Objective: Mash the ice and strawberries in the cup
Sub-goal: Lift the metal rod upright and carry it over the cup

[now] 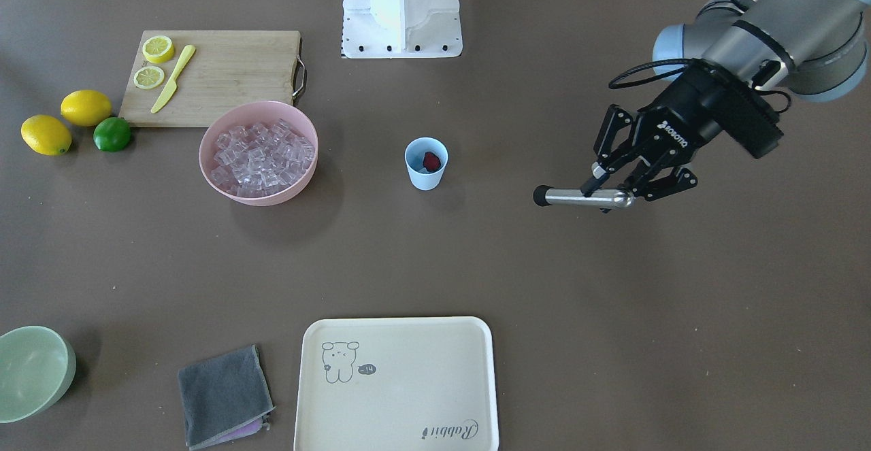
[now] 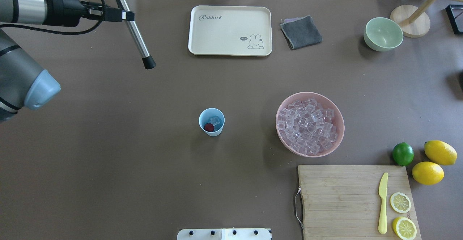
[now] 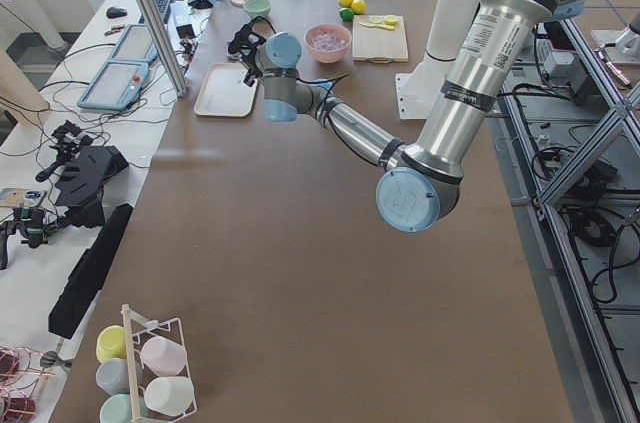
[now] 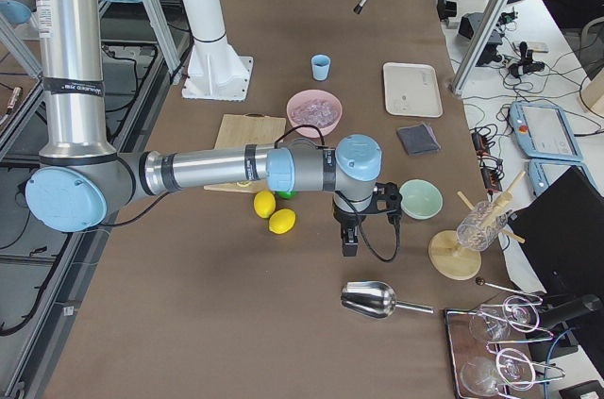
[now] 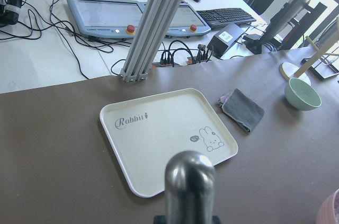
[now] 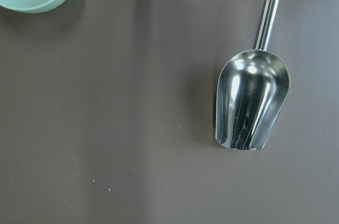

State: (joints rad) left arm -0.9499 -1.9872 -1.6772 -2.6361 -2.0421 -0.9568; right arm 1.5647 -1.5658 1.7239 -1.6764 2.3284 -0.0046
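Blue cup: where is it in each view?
Front-facing: cup centre, right of the pink bowl.
Overhead: cup centre, left of the bowl.
Exterior left: cannot tell, the left arm covers that spot.
Exterior right: cup upper middle, above the bowl.
Left wrist: not in it.
Right wrist: not in it.
Shared landmark: the pink bowl.
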